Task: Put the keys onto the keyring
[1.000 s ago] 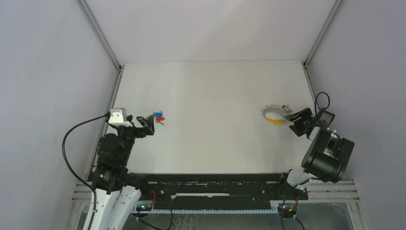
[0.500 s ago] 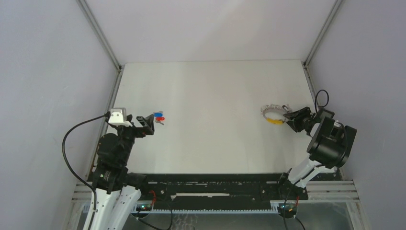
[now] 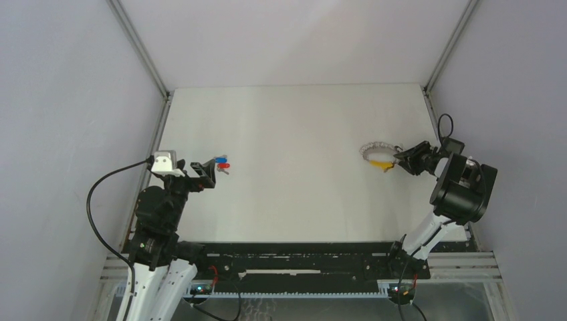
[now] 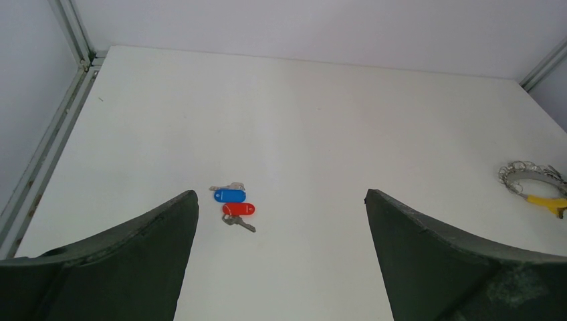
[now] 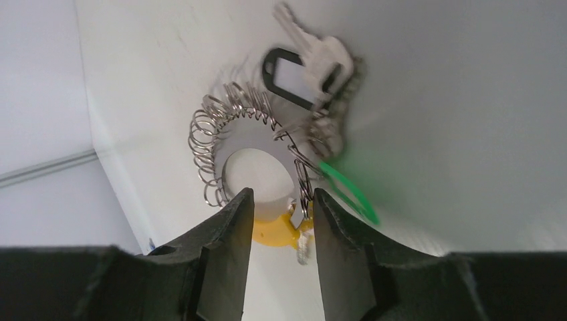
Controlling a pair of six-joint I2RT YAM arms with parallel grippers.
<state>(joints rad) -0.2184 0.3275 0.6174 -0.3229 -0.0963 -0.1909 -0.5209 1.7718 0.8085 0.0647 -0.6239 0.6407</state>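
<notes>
On grey-walled white table (image 3: pixel 294 120), left pincer (image 4: pixel 279 195) gapes; right pincer (image 5: pixel 281 197) straddles keyring (image 5: pixel 269 232), grip unclear.

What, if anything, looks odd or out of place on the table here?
The keyring at the right seems to carry a silver key and a black-framed tag already; the blue and red keys lie loose far left. Nothing looks damaged.

Keys (image 4: pixel 234 202): one blue head, one red head, silver blades. Keyring (image 5: pixel 200 144): silvery coils, yellow tab. Beside it, white tag (image 5: pixel 289 78) edged black; green loop (image 5: pixel 348 190). Surface (image 4: pixel 301 120): plain white. Left end effector (image 4: pixel 281 194) and right end effector (image 5: pixel 282 194): black.
</notes>
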